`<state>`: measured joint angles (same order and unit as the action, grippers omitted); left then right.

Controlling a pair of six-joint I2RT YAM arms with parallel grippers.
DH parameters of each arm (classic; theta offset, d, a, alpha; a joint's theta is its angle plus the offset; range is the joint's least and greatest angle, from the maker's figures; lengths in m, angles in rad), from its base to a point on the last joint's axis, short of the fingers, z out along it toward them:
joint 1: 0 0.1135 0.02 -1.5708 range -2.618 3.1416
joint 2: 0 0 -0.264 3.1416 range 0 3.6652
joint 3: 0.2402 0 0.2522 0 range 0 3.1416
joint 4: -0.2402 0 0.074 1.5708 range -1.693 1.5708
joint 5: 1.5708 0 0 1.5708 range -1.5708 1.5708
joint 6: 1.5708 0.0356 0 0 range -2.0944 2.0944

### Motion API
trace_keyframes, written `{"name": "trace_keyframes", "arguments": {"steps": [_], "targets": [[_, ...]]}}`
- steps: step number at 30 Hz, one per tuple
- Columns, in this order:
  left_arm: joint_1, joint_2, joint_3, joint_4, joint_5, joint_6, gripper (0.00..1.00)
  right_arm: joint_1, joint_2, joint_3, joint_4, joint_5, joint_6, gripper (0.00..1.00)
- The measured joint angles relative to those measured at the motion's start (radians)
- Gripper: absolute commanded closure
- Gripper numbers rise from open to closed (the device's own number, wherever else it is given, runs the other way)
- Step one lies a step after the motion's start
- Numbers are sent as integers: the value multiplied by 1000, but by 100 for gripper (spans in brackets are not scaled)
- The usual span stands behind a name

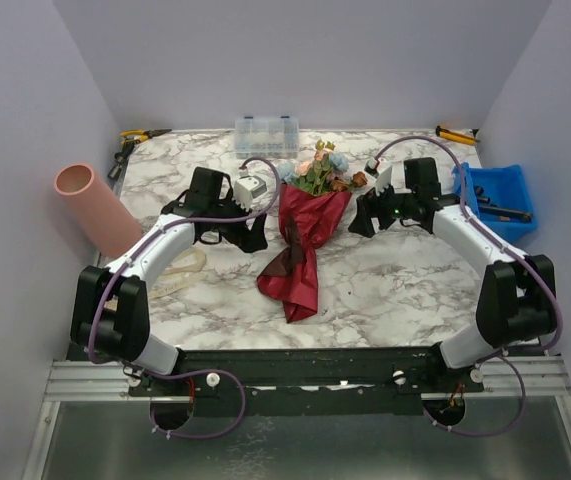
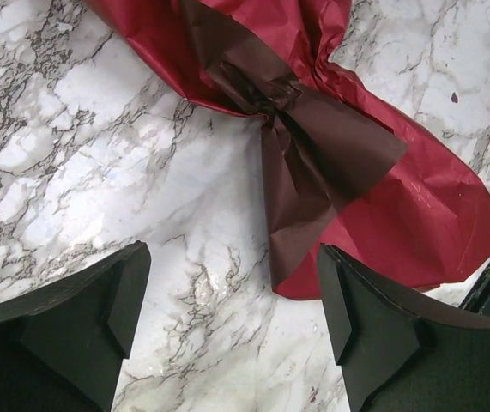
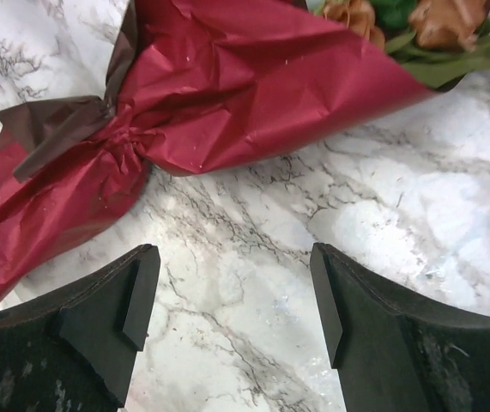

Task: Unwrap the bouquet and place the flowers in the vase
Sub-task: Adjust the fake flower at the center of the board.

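Bouquet (image 1: 303, 228) between left tool (image 1: 255, 238), right tool (image 1: 363, 218)

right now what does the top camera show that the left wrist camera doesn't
Only the top view: the vase at the far left, the flowers, the blue bin and the right gripper. Only the left wrist view: the gap of the open left gripper up close, marble and a corner of the wrap in it. Both: the maroon wrap with its darker brown twist, lying on the marble table.

I look down on a grey-veined white marble table (image 1: 405, 280), boxed in by plain lilac walls (image 1: 305, 60), evenly lit.
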<state>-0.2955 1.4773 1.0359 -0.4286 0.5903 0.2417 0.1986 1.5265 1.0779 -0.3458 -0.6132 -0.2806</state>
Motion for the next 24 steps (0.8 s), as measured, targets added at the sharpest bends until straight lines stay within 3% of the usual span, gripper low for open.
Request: {"name": "trace_keyframes", "arguments": {"steps": [3, 24], "targets": [[9, 21, 39, -27, -4, -18, 1, -24, 47, 3, -12, -36, 3, 19], [104, -35, 128, -55, -6, -96, 1, -109, -58, -62, 4, -152, 40, 16]]}}
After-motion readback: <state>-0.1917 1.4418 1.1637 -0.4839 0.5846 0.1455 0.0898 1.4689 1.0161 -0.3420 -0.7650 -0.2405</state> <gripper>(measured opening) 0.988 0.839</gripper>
